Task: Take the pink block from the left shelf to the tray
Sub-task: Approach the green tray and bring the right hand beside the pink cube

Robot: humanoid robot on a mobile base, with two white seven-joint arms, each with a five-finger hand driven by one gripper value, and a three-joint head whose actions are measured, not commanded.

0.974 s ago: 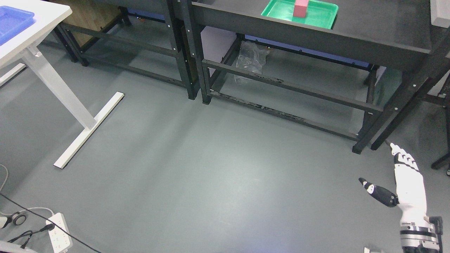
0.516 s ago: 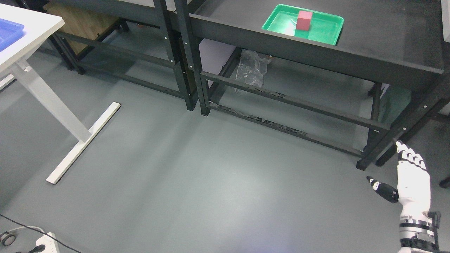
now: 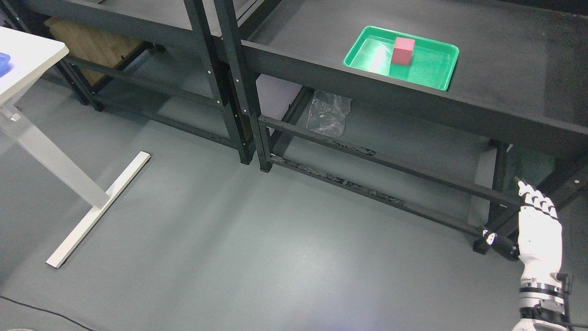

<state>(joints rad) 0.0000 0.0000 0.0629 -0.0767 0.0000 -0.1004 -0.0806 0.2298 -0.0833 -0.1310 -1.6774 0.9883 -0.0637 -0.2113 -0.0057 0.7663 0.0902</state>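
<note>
— Everything's slid down since a moment ago, but that's the head camera swinging, not the furniture; more of the dark shelf top shows now, and the power strip on the floor has dropped out of sight.

— What fills the room from where you stand?

— Grey floor [image 3: 257,257], mostly, wide and bare through the middle. Across the top runs the black shelf unit [image 3: 505,82], with a second black rack [image 3: 138,27] joined at its left. A white table [image 3: 27,59] stands at the left edge, its foot bar reaching out onto the floor.

— And the block?

— The pink block [image 3: 403,50] stands upright inside the green tray [image 3: 436,73], toward the tray's back, on the shelf top. A crumpled clear plastic bag [image 3: 327,112] lies below, behind the lower crossbar.

— The robot's hand?

— Only the right hand [image 3: 537,232] shows, low at the right edge, fingers [image 3: 537,200] straight and together, thumb out to the side, empty. It hangs in front of the shelf's right leg, well apart from the tray.

— Room to move?

— Plenty of open floor between table foot and shelf legs.
</note>
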